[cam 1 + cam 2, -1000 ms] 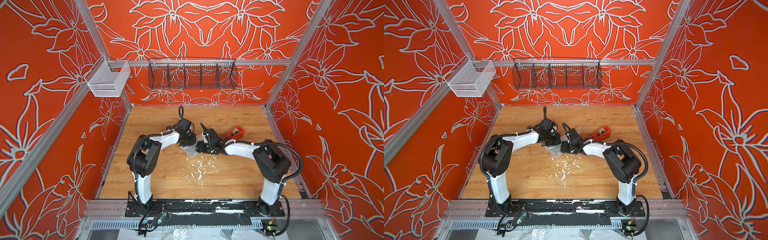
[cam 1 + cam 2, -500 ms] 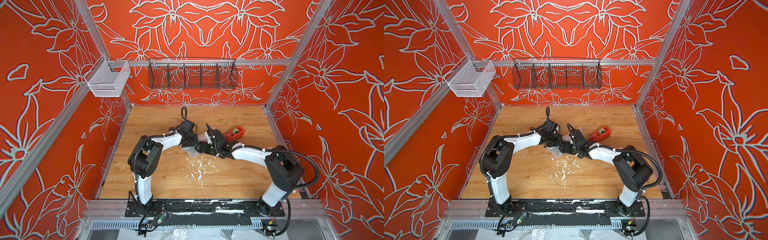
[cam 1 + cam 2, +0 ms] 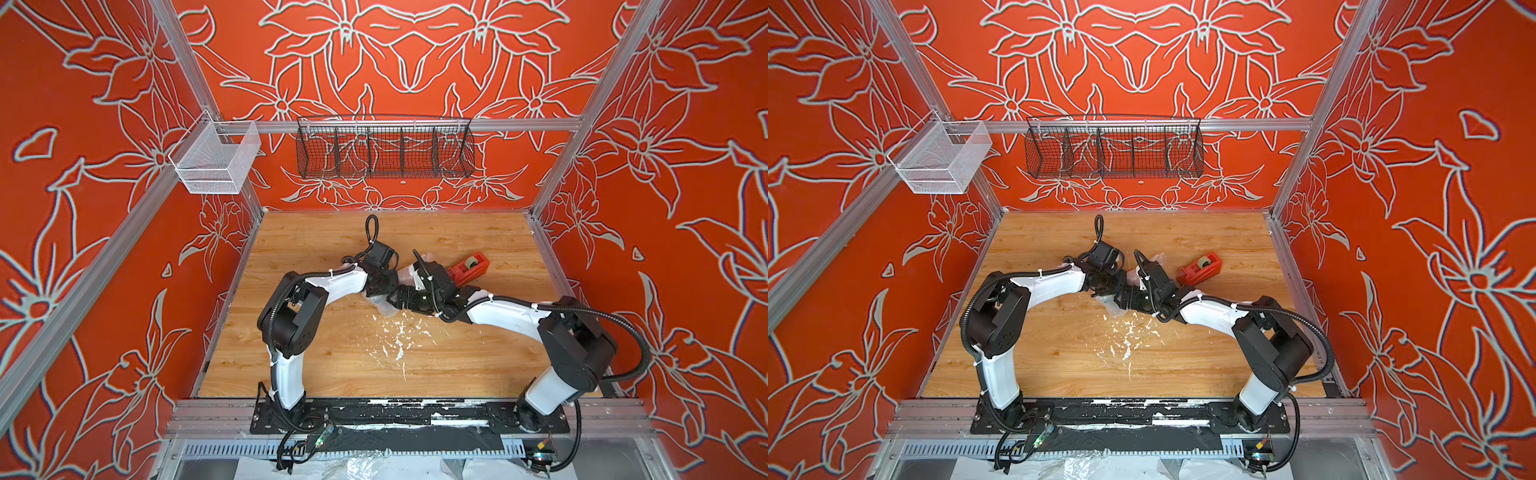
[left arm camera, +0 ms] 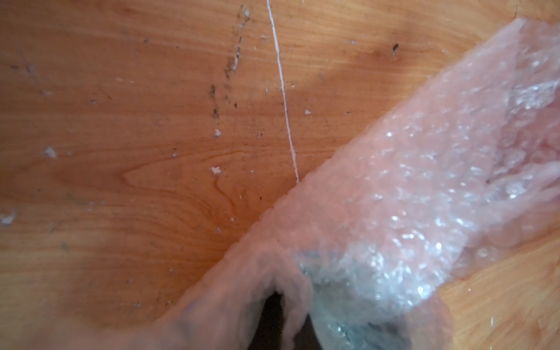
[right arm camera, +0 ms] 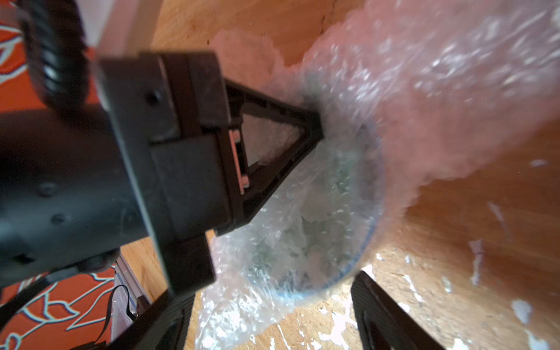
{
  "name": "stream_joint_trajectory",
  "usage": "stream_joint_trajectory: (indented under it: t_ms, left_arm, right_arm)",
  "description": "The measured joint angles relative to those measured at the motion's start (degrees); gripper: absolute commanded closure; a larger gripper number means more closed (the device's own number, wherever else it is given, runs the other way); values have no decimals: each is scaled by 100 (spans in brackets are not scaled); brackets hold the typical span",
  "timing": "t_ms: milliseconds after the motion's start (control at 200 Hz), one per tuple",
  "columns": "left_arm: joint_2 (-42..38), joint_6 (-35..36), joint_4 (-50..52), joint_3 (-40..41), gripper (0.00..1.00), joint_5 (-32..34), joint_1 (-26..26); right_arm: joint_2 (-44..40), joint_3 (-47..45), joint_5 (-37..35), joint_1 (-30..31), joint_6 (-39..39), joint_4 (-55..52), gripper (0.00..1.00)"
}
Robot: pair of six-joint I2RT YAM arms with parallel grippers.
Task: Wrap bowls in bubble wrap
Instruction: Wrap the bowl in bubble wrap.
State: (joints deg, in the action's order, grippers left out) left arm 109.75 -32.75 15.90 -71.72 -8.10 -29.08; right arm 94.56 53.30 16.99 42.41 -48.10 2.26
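The bubble wrap (image 5: 439, 91) lies crumpled over the bowl (image 5: 342, 212), whose round rim and greenish print show through the plastic. My left gripper (image 5: 316, 127) is shut, its tips pinching the wrap and pushed into it at the bowl's rim. In the left wrist view the bubble wrap (image 4: 409, 181) drapes over my left gripper (image 4: 272, 321), with the bowl (image 4: 348, 297) beside it. My right gripper (image 5: 266, 297) is open, its fingers straddling the bowl's near edge and a loose flap of wrap. In both top views the two grippers meet mid-table over the bubble wrap (image 3: 380, 305) (image 3: 1111, 305).
A red tape dispenser (image 3: 467, 269) (image 3: 1199, 270) sits on the wooden table just right of the right wrist. White scuffs (image 3: 399, 336) mark the table in front of the bundle. A black wire basket (image 3: 384, 147) and a white mesh bin (image 3: 214, 160) hang high on the walls.
My right gripper has opened wider and let go of the wrap. The right arm's elbow has swung out to the right. The left arm has barely moved.
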Motion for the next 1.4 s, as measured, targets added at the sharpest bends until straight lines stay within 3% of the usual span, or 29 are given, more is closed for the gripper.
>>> stream_joint_trajectory:
  t_ms: [656,876,1396]
  left_arm:
    - [0,-74,4,2,100,31,-24]
    - [0,-76,2,2,100,24,-24]
    - [13,-179,-46,0,100,94,-7]
  right_arm:
    - [409,256,-310,155,-17,-225,21]
    - [629,295,-299,2,-33,-59,32]
    - [1108,339,118,-310,-170,437,72]
